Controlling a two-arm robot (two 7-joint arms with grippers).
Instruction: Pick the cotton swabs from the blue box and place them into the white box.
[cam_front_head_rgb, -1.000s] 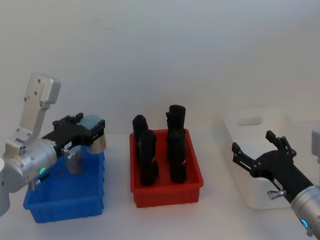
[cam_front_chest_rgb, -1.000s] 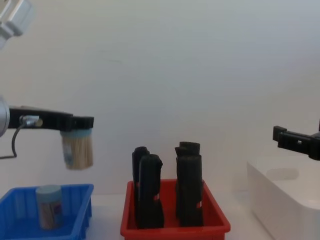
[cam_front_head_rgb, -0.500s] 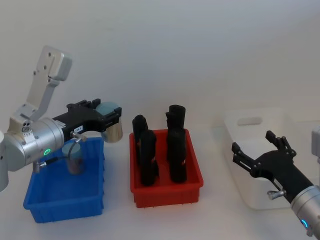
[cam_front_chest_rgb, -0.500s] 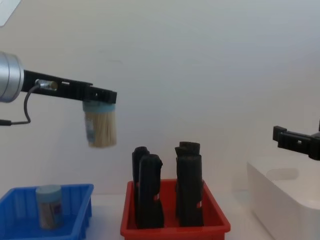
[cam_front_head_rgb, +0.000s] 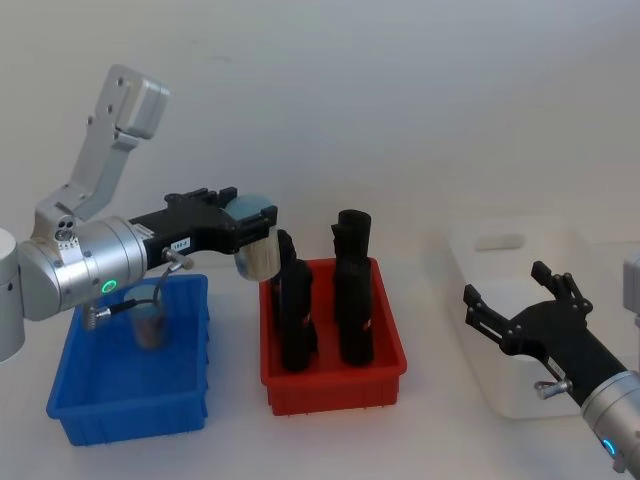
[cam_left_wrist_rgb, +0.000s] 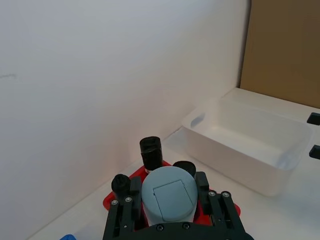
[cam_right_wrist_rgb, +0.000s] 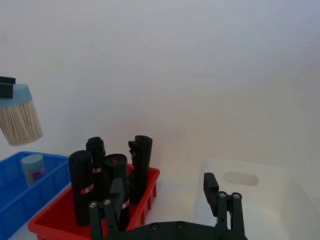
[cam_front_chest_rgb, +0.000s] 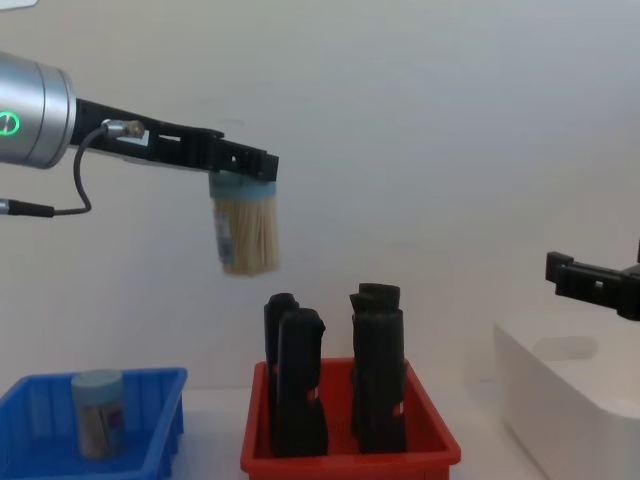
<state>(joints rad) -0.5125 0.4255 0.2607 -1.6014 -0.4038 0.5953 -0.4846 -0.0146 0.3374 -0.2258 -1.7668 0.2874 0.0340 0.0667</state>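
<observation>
As the left end effector (cam_front_head_rgb: 252, 222) gripped a cotton swab jar (cam_front_head_rgb: 258, 256) above the red bin's (cam_front_head_rgb: 335, 388) left rim, mid-carry, it next needed rightward travel to the white box (cam_front_head_rgb: 512, 228); right end effector (cam_front_head_rgb: 507, 284) idled open.

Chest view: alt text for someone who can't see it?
The left gripper holds a cotton swab jar by its lid, high above the left edge of the red bin holding black upright objects. A second jar stands in the blue box; the right gripper hovers over the white box.
</observation>
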